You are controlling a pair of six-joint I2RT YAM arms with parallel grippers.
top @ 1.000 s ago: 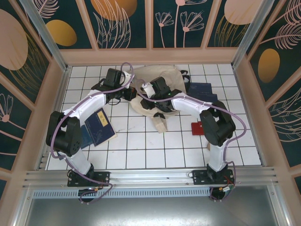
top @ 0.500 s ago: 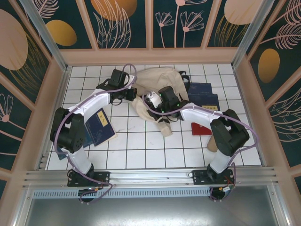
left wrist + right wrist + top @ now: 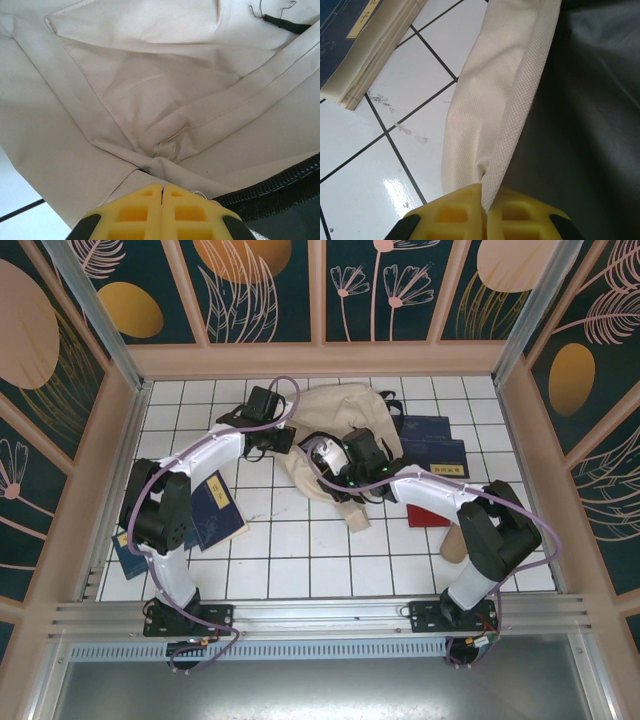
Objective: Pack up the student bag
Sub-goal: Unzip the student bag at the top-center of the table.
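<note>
While L gripper (image 3: 162, 187) is clamped on the canvas backpack (image 3: 345, 410) at its 9 o'clock side, R gripper (image 3: 484, 190) pinches its 6 o'clock edge.

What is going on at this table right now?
Two robot arms are working on a large beige canvas backpack lying on the white tiled table. The left gripper is shut on a gathered fold of its fabric. The right gripper is shut on a woven beige edge of it. Navy blue books lie out on the tiles on either side of the bag, not yet packed.
</note>
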